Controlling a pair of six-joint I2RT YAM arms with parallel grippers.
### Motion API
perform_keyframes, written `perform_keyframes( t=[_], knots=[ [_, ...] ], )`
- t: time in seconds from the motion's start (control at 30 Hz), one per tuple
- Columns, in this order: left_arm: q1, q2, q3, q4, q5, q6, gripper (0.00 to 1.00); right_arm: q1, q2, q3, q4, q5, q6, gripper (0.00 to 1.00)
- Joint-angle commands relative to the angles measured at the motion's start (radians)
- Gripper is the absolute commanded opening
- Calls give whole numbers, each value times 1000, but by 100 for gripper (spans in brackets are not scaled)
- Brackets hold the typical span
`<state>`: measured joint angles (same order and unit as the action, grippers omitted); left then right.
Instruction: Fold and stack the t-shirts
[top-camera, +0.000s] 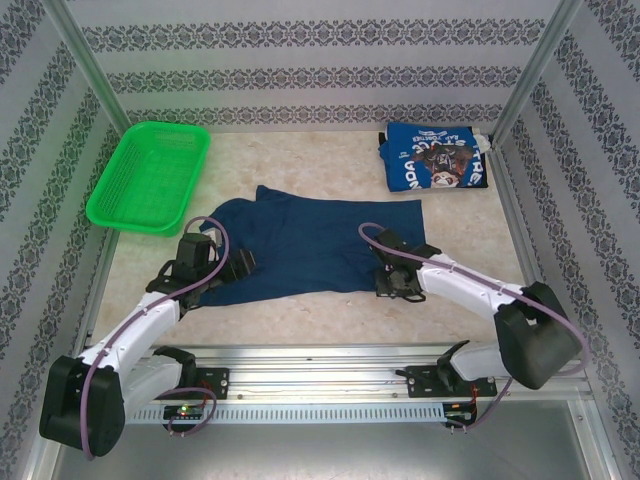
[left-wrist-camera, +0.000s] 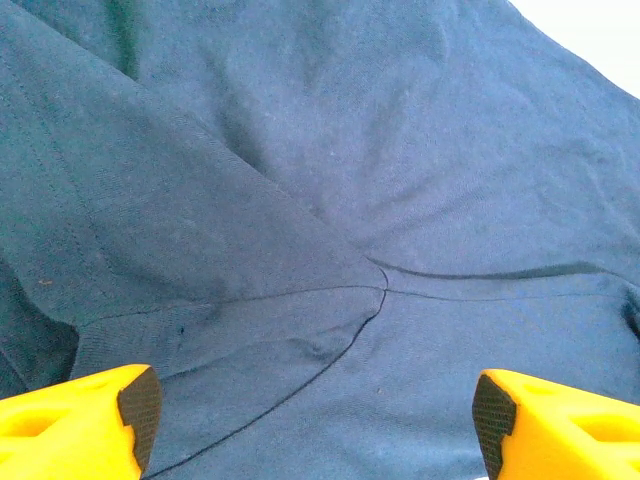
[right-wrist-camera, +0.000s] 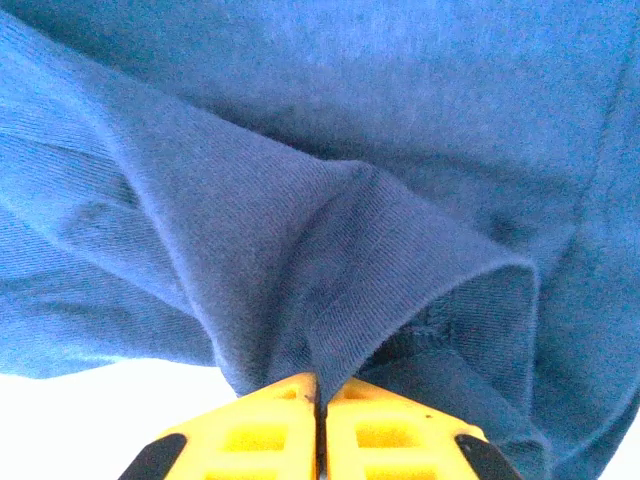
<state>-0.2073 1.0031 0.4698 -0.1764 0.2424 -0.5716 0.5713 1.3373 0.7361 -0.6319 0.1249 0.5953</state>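
A dark navy t-shirt (top-camera: 305, 245) lies spread and rumpled on the table's middle. My right gripper (top-camera: 385, 282) is at its near right edge, shut on a pinched fold of the navy cloth (right-wrist-camera: 330, 300). The yellow fingers (right-wrist-camera: 270, 430) press together with the fabric rising between them. My left gripper (top-camera: 222, 262) is over the shirt's left side, open. Its yellow fingertips (left-wrist-camera: 120, 410) stand wide apart above a sleeve seam (left-wrist-camera: 380, 285), with nothing gripped. The brighter blue t-shirt (top-camera: 437, 160), folded with white lettering and a dark picture up, lies at the back right.
A green plastic mesh basket (top-camera: 150, 175) sits at the back left. Patterned walls enclose the table, with metal posts (top-camera: 525, 80) at the back corners. Bare marble tabletop (top-camera: 320, 315) runs in front of the navy shirt.
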Motion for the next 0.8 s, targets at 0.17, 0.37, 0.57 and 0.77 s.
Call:
perform_keyframes(
  t=[0.17,0.37,0.57,0.77],
  knots=[
    [14,18,-8,-5,1,22,82,-108,-131,8,-55,1,-59,0],
    [25,40,-13,15,-41,7,84,-232,-134,59,-79,-45,-154,0],
    [38,67,-20,42,-57,10,84,-351,-91,117,-62,-96,-238,0],
    [49,106,-26,70,-64,15,85,-420,29,195,-40,-143,-298,0]
  ],
)
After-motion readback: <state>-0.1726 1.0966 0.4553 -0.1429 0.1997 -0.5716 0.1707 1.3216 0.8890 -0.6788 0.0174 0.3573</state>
